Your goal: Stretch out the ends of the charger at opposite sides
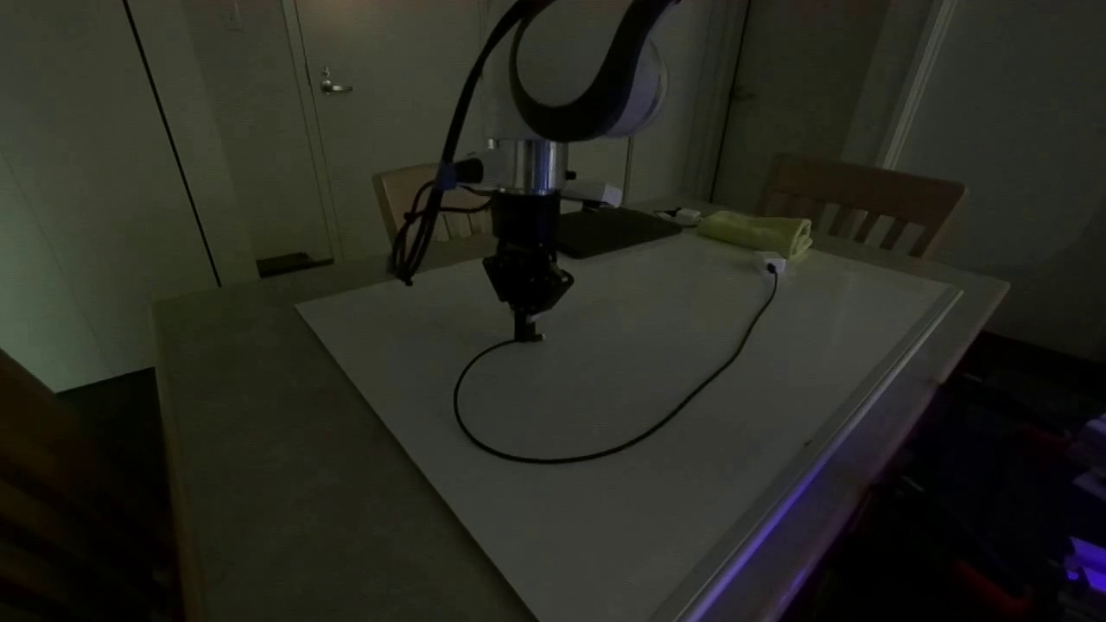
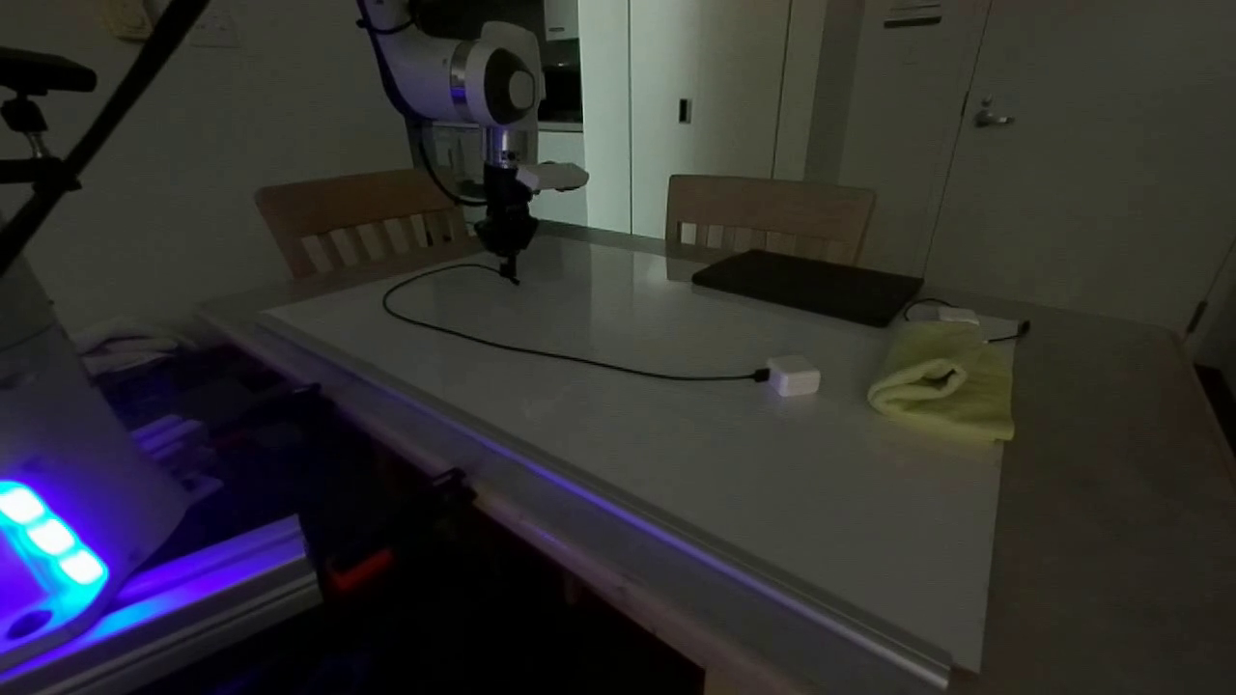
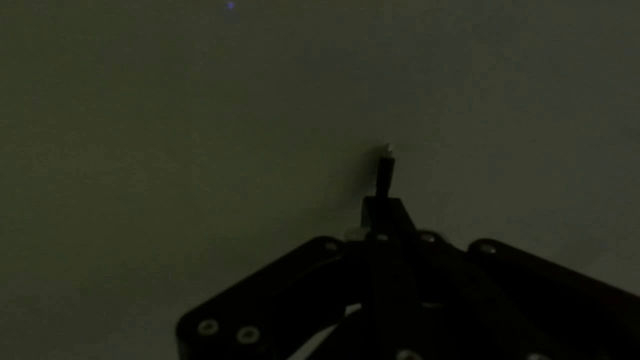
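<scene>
The charger is a long thin black cable, which shows in both exterior views (image 1: 553, 461) (image 2: 579, 361), lying in a wide curve on the white board. Its white plug block (image 1: 769, 261) sits at one end; it also shows in an exterior view (image 2: 794, 376), near the folded cloth. My gripper (image 1: 525, 333) points down and is shut on the charger's other end, just above or at the board; I cannot tell which. In the wrist view the dark cable tip (image 3: 385, 172) with its small metal end sticks out past the closed fingertips (image 3: 381, 201). The plug block is out of the wrist view.
A flat black pad (image 2: 809, 285) and a folded yellow-green cloth (image 2: 946, 381) lie near the plug block. A small white item with a dark cord (image 2: 956, 316) lies behind the cloth. The white board (image 1: 691, 536) has a metal edge strip. Chairs (image 2: 772, 205) stand around the table.
</scene>
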Controlling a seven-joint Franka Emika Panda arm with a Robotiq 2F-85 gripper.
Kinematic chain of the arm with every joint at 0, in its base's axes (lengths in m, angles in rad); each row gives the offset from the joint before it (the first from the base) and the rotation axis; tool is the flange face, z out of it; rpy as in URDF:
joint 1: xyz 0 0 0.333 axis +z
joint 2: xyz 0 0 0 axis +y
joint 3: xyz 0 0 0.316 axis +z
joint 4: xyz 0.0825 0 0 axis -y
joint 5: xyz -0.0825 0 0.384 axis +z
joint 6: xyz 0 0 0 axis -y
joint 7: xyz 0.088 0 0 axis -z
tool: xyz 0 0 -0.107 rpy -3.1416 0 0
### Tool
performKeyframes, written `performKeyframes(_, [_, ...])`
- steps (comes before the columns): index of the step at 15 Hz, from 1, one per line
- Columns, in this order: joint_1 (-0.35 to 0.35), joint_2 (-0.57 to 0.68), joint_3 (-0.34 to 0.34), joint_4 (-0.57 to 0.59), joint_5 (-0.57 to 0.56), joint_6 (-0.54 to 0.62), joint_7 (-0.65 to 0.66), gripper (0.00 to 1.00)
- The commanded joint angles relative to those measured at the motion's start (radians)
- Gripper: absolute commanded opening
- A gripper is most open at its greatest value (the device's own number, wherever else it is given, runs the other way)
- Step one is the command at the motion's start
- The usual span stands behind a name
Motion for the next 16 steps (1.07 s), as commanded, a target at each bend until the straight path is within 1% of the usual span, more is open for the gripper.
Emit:
performKeyframes(1, [0.015, 0.008, -0.009, 0.013, 0.015, -0.003, -0.013, 0.03])
performKeyframes(4, [0.018, 0.009, -0.012, 0.013, 0.014, -0.002, -0.006, 0.03])
performKeyframes(5, [0.018, 0.009, -0.012, 0.013, 0.014, -0.002, -0.006, 0.01])
performKeyframes(6, [0.009, 0.012, 0.000, 0.016, 0.021, -0.011, -0.027, 0.01])
performKeyframes(7, [0.002, 0.027, 0.017, 0.032, 0.018, -0.020, -0.076, 0.01])
performKeyframes(8, [0.012, 0.043, 0.020, 0.056, 0.002, -0.039, -0.115, 0.01])
performKeyframes(11, [0.060, 0.080, 0.018, 0.110, -0.034, -0.102, -0.213, 0.01])
performKeyframes(13, [0.094, 0.113, 0.016, 0.169, -0.053, -0.140, -0.278, 0.01])
performKeyframes(16, [0.118, 0.159, 0.030, 0.253, -0.066, -0.163, -0.410, 0.01])
